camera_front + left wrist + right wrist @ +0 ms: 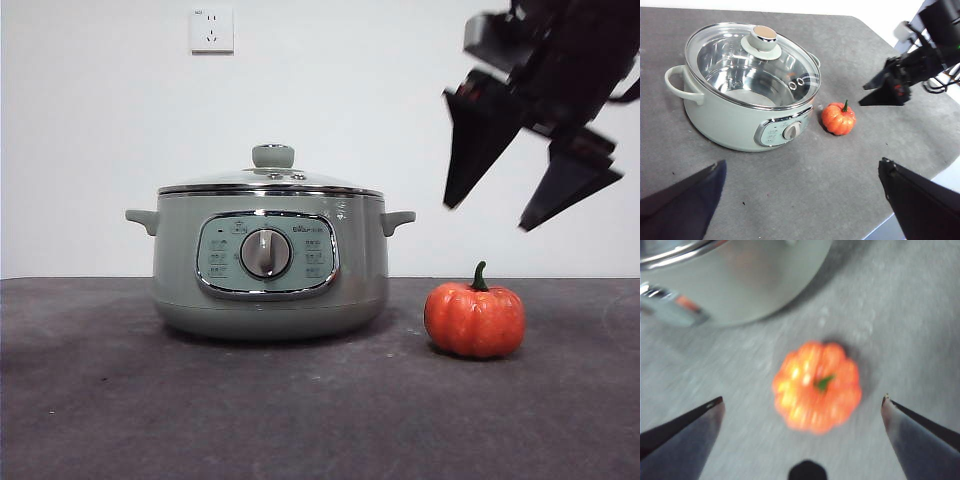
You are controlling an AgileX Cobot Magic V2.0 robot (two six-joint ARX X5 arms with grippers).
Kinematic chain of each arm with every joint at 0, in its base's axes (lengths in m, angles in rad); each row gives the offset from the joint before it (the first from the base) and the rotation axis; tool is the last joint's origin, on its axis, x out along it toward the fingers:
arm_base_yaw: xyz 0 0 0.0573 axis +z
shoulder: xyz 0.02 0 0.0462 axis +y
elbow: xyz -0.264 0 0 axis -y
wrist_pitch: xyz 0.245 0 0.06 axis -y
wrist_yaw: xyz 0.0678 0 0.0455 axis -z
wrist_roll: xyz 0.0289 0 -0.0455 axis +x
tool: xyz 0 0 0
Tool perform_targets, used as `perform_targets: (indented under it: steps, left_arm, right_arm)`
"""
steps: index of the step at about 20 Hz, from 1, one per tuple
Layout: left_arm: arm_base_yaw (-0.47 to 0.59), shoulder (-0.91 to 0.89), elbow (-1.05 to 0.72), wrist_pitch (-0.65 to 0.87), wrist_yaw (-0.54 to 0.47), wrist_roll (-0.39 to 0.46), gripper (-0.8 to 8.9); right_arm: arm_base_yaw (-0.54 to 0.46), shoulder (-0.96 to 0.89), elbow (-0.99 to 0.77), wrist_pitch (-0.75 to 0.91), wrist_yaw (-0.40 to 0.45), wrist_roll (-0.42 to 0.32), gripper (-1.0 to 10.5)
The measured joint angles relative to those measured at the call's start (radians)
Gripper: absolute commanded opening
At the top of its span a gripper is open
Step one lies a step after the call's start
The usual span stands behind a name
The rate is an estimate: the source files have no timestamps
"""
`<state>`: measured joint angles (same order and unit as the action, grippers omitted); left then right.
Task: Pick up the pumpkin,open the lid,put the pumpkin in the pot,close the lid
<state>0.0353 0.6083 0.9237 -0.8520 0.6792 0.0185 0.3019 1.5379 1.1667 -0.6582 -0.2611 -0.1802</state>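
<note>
your right gripper (525, 205) hangs high at the right side of the scene, tilted down and leftward, jaws spread wide. your left gripper (800, 175) sits raised on the near side, its jaws also wide apart, holding nothing.

One small glossy orange ribbed pumpkin (475, 320) with one curved green stem. One large sage-green round electric pot (268, 265), with two small side handles and one central dial. One domed clear glass lid (270, 180) with one green knob. One white wall socket (211, 29). Two black two-jawed grippers.
</note>
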Motion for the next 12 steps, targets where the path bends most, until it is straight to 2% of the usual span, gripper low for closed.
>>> perform_targets:
  steps: [4, 12]
  left_arm:
    - [0.000, 0.000, 0.000, 0.000, 0.000, 0.000, 7.59]
    - [0.000, 0.000, 0.000, 0.001, 0.000, 0.000, 7.59]
  right_arm:
    - [0.000, 0.081, 0.000, 0.073, 0.007, -0.003, 7.2]
    - [0.035, 0.223, 0.000, 0.107, 0.034, -0.008, 7.2]
